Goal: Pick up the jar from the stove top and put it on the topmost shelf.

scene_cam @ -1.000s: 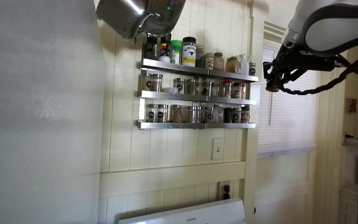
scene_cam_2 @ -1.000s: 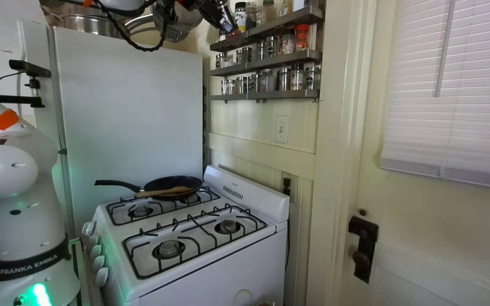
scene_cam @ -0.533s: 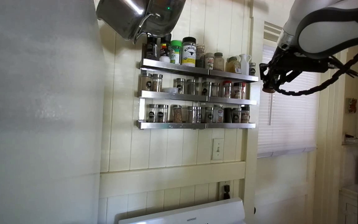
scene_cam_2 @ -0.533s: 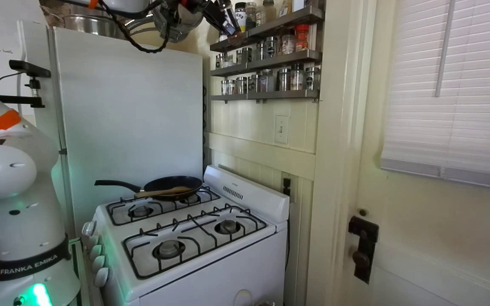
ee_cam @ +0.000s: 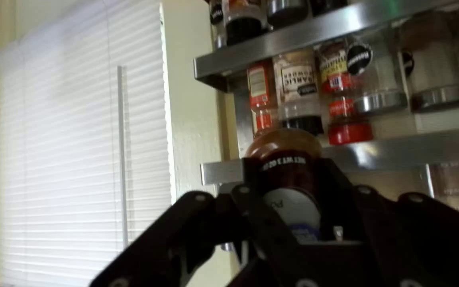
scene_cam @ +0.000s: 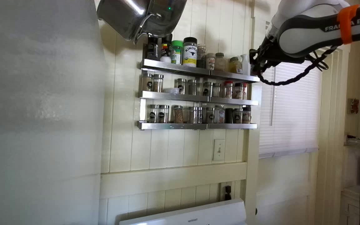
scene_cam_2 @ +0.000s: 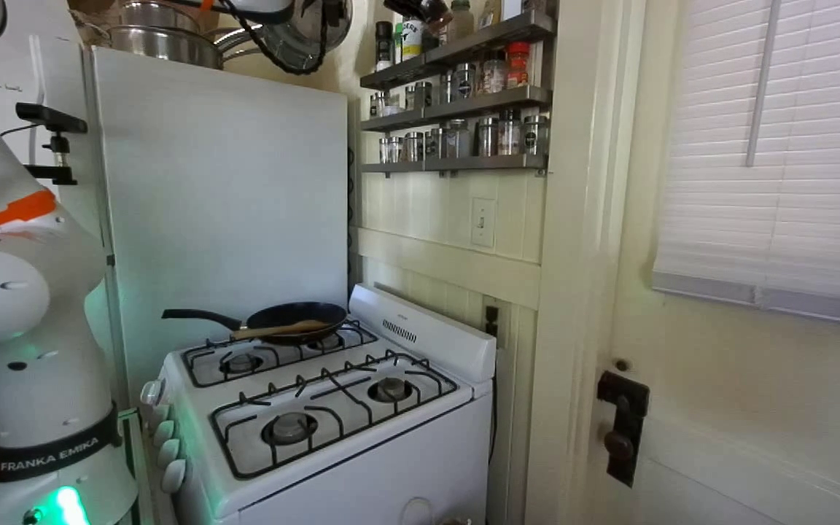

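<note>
The jar (ee_cam: 289, 145), with a brown base and a dark label, is held between the fingers of my gripper (ee_cam: 287, 171), which is shut on it. The wrist picture is upside down, so the jar's base points down. In an exterior view the jar (scene_cam_2: 436, 13) is in front of the upper rack, and the gripper is partly cut off by the frame's top. My gripper (scene_cam: 255, 64) is at the right end of the topmost shelf (scene_cam: 177, 66), whose rail (ee_cam: 377, 153) lies behind the jar. The stove top (scene_cam_2: 274, 377) with its white back panel (scene_cam: 195, 217) is far below.
Several spice jars line the topmost shelf, with a white pitcher (scene_cam: 245, 64) near its right end. Two lower tiers hold more jars. A steel pot (scene_cam: 155, 18) hangs out by the shelf's left end. A pan (scene_cam_2: 296, 321) sits on the stove beside the fridge (scene_cam_2: 223, 197).
My gripper has moved up and closer to the shelf with the jar in it, leftward in an exterior view, and now overlaps the shelf's right end. The shelf's jars have not moved.
</note>
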You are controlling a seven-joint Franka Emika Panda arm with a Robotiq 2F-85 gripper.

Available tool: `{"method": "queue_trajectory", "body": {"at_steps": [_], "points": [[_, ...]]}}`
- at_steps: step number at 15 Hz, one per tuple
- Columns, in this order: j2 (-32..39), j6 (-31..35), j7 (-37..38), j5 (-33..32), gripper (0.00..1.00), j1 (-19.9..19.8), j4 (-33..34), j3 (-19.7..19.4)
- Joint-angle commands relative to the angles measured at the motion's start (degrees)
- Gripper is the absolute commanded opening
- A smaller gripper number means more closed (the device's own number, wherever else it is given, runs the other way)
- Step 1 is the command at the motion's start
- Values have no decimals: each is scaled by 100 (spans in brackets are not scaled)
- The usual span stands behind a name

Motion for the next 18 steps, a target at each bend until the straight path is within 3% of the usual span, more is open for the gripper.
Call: {"method": "queue_trajectory", "body": {"at_steps": [1,8,14,18], "points": [[686,298,96,-270,17,-117,911,135],[1630,707,16,-314,17,263,1829,34],[2058,523,-227,-72,17,740,2271,-198],[2171,348,-350,91,17,612,2423,-43]]}}
